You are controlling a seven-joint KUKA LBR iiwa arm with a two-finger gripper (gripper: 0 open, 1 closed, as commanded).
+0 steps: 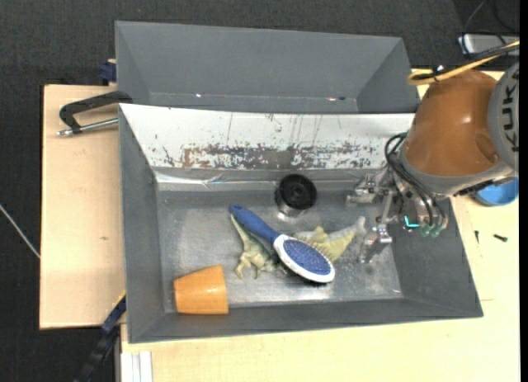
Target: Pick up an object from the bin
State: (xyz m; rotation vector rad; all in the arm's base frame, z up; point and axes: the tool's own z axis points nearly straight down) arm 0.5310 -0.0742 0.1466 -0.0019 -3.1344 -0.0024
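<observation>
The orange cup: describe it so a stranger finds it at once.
Start at the grey metal bin and look to its floor's lower-left corner. There an orange cup lies on its side, left of the blue-handled brush and apart from it. It alone is orange and tapered.

Even overhead light fills the grey bin (140,232). Its back wall (247,129) shines nearly white with reflection, and the orange cover (454,129) on the arm carries a soft sheen. The orange cup (200,290) and blue brush (285,247) cast only faint, short shadows.

An orange cup (200,290) lies on its side, well apart from a black round can (294,191).
</observation>
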